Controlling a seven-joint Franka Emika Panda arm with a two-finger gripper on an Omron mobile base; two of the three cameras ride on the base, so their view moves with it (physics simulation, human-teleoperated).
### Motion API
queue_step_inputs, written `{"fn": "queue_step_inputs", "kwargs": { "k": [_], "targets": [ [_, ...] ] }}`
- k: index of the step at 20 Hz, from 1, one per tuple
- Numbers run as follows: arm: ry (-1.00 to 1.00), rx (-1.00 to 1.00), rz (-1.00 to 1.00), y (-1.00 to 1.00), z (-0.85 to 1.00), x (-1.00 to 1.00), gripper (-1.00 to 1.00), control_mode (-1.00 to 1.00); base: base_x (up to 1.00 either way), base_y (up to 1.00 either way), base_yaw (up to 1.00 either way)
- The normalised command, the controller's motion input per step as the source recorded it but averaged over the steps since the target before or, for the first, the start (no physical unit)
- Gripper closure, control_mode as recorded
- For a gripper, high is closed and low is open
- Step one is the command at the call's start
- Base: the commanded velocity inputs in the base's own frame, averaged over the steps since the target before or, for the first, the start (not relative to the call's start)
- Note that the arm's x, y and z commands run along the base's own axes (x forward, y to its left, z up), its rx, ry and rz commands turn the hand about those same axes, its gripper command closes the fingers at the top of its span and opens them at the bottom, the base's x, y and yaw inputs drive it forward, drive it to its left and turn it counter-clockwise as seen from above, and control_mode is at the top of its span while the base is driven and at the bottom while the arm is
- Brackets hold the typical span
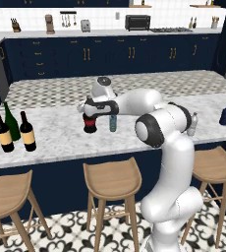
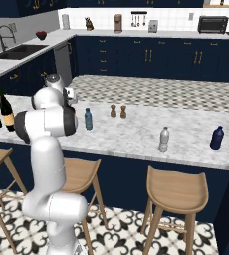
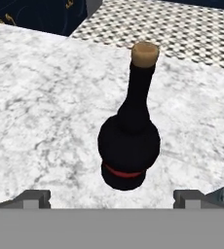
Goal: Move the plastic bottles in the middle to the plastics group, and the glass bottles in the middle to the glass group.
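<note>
- Right now the squat bottle (image 3: 128,146) stands upright on the tabletop (image 3: 46,112), in the middle part, with a cork on top and a red band low on its round body.
- The hand (image 1: 91,109) hangs just above it and looks down on it. Its two fingertips (image 3: 36,198) stand wide apart, one on each side of the bottle, and hold nothing.
- I think the hand is spread like this so it can drop around the bottle and squeeze it next.
- Just beside the squat bottle stands the small pale-blue bottle (image 1: 113,123), also upright. It is close, so the hand could bump it on the way down.
- Far off to one end stand the glass bottles: a green bottle (image 1: 11,121) and two dark ones with tan labels (image 1: 27,132), near each other. The squat bottle should go there, because it is glass too.
- Far off to the other end stand the plastic ones: a clear bottle (image 2: 164,139) and a navy bottle (image 2: 216,138). The pale-blue bottle belongs with them.
- Two small brown shakers (image 2: 117,110) sit further back on the tabletop, out of the way.
- Three wooden stools (image 1: 111,179) wait under the tabletop's front edge.
</note>
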Motion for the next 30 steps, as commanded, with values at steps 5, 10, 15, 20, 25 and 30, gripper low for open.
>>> {"fn": "queue_step_inputs", "kwargs": {
  "k": [5,10,15,20,25,30],
  "targets": [
    [0.0,0.0,0.01,0.0,-0.05,0.06,-1.0,-1.0,0.0,0.0,0.0],
    [0.01,0.0,0.0,0.0,0.0,0.22,-1.0,-1.0,0.0,0.0,0.0],
    [0.02,0.0,0.0,0.0,-0.1,0.3,-1.0,-1.0,0.0,0.0,0.0],
    [0.03,0.0,0.0,0.0,-0.06,0.19,-1.0,-1.0,0.0,0.0,0.0],
    [0.04,0.0,0.0,0.0,-0.18,0.19,-1.0,-1.0,0.0,0.0,0.0],
    [0.04,0.0,0.0,0.0,-0.2,0.28,-1.0,-1.0,0.0,0.0,0.0]
  ]
}}
